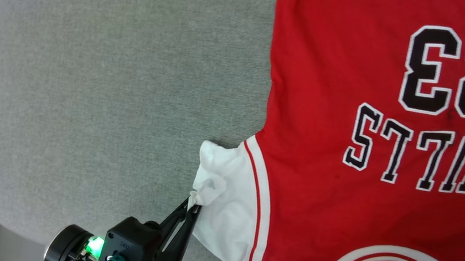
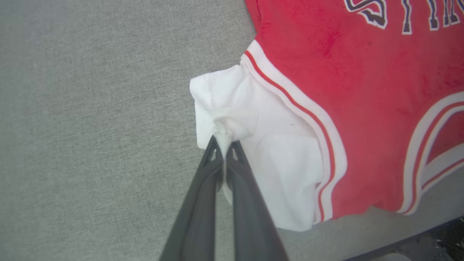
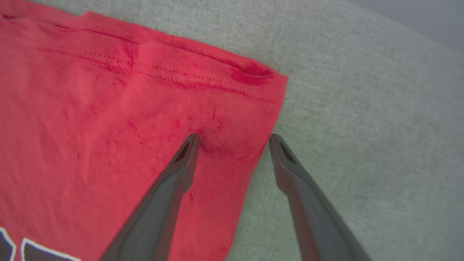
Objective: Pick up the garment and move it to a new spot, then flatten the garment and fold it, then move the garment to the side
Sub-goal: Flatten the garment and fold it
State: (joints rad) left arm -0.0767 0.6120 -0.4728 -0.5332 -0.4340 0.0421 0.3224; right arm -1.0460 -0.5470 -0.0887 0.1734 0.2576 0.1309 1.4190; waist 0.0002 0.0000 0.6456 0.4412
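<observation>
garment (image 1: 342,63): red jersey spread flat on the grey fabric surface (image 1: 117,97), print up. "BULLS" and 23 read upside down in the head view. It runs off that view's right and bottom edges.
white sleeve (image 1: 228,195): sticks out from the red body toward the left gripper, rumpled, striped trim at the seam.
left gripper (image 1: 193,206): fingers pressed together on a small bunch of the sleeve's outer edge (cloth puckers right at the tips).
left arm pose: enters from the head view's lower left, fingers angled up-right, low over the surface, green light (image 1: 93,247) lit by the wrist.
right gripper (image 3: 235,137): fingers spread wide, nothing held.
right fingers vs garment: straddle the side edge near the hemmed corner. One tip dimples the red cloth, the other sits on bare grey just beside the edge.
right arm pose: fingers slant down onto the surface.
</observation>
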